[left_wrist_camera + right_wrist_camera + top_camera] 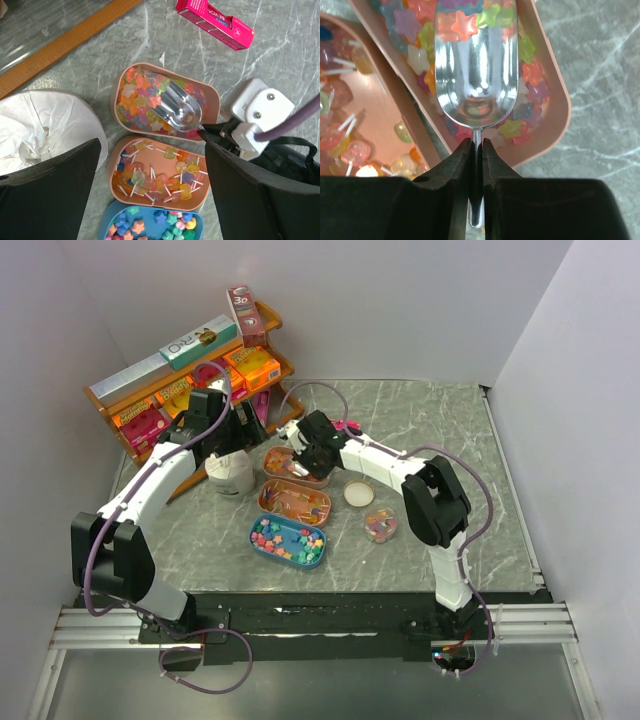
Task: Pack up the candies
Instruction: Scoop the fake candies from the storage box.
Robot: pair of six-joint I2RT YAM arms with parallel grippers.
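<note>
The candies are small coloured stars heaped in a pink tray (547, 127), also seen in the left wrist view (212, 95) and from above (322, 479). My right gripper (476, 152) is shut on the thin handle of a shiny metal scoop (475, 75). The scoop's bowl lies low in that tray, with star candies (465, 22) at its mouth. From above, the right gripper (305, 447) is over the tray's far end. My left gripper (155, 200) hangs open by the wooden shelf, holding nothing; its fingers (50, 190) stand wide apart.
A blue tray (262, 545) of star candies lies nearest. A small round tub (381, 526) of candies and its lid (358, 494) sit right of the trays. A white paper-lined cup (230, 472) stands beside the left gripper. A wooden shelf (140, 390) of boxes is at the back left; a pink box (215, 22) lies behind.
</note>
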